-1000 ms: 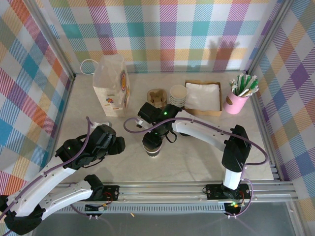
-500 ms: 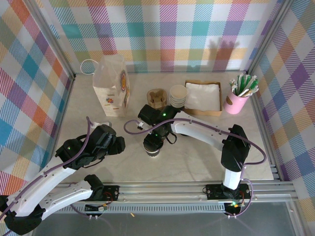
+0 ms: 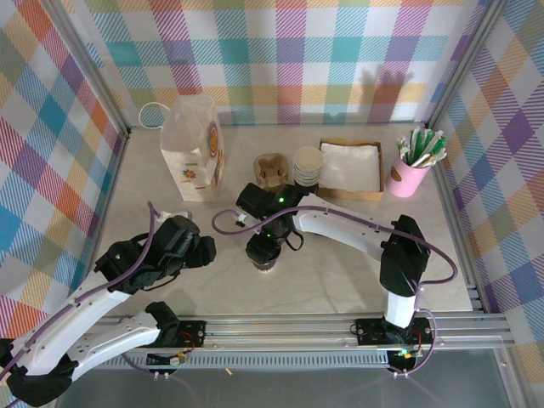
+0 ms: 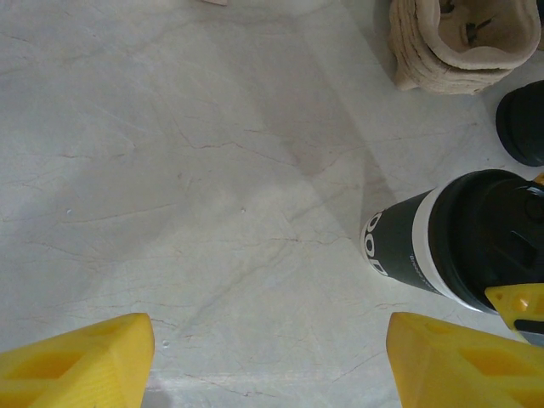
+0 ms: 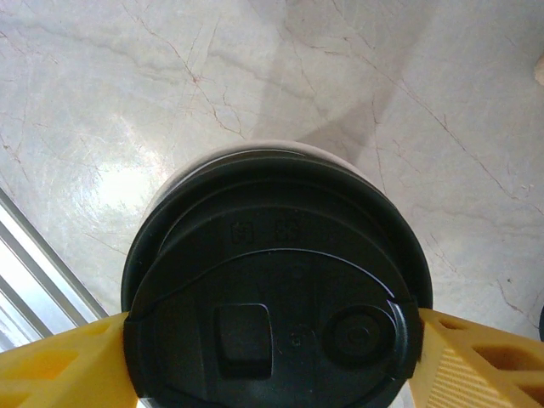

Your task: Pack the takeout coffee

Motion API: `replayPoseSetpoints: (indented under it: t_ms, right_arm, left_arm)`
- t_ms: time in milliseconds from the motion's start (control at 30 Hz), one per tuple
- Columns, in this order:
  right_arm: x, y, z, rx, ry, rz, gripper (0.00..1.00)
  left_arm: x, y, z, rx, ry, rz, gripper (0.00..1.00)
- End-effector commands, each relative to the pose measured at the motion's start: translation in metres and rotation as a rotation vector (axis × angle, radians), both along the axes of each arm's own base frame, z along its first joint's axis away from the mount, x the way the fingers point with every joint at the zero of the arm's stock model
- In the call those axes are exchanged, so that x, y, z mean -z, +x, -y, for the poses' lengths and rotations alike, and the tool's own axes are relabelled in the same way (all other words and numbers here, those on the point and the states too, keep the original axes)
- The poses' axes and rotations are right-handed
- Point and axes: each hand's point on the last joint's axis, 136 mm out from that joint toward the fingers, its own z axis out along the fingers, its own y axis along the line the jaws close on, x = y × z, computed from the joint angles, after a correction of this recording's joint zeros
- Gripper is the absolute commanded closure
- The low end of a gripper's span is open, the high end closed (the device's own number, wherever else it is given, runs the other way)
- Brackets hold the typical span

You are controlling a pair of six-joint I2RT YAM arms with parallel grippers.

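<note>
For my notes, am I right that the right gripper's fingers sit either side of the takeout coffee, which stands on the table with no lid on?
Not quite: the takeout coffee has a round black lid on, as the right wrist view shows. Otherwise yes: the fingers of the right gripper sit either side of it, and it stands on the table.

Top view: cup (image 3: 266, 265) mostly hidden under right gripper (image 3: 264, 252); just a sliver of its near side shows. Print on bag (image 3: 194, 161) too small to read.

Right wrist: lid (image 5: 272, 280) cut by bottom edge, covers the cup wall. Fingers (image 5: 59, 365) cut at both bottom corners; tips run under the lid rim, contact with the wall cannot be told.

Left wrist: cup cut by right edge, its white print unreadable. Carrier (image 4: 463, 38) cut by top edge, lids (image 4: 523, 123) by right edge. Left gripper (image 4: 268, 348): fingers (image 4: 76, 365) cut by bottom edge.
</note>
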Motion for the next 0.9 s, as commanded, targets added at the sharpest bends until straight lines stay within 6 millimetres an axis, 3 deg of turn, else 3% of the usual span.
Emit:
replayPoseSetpoints:
  t_ms: [0,400,867]
  right_arm:
    - [0.0022,-0.0046,-0.0056,-0.022,0.006,-0.016,0.25]
    - [0.0002,-0.0035,-0.0076,-0.024,0.006,-0.012,0.23]
    - [-0.0045,-0.0035,-0.0117,-0.021,0.031,-0.012,0.14]
  left_arm:
    - [-0.0051,-0.002,-0.0079,-0.009,0.017,0.009,0.27]
    - [-0.0046,-0.0015,-0.0073,-0.008,0.016,0.011,0.27]
    - [-0.0043,-0.002,-0.0074,-0.007,0.014,0.01,0.27]
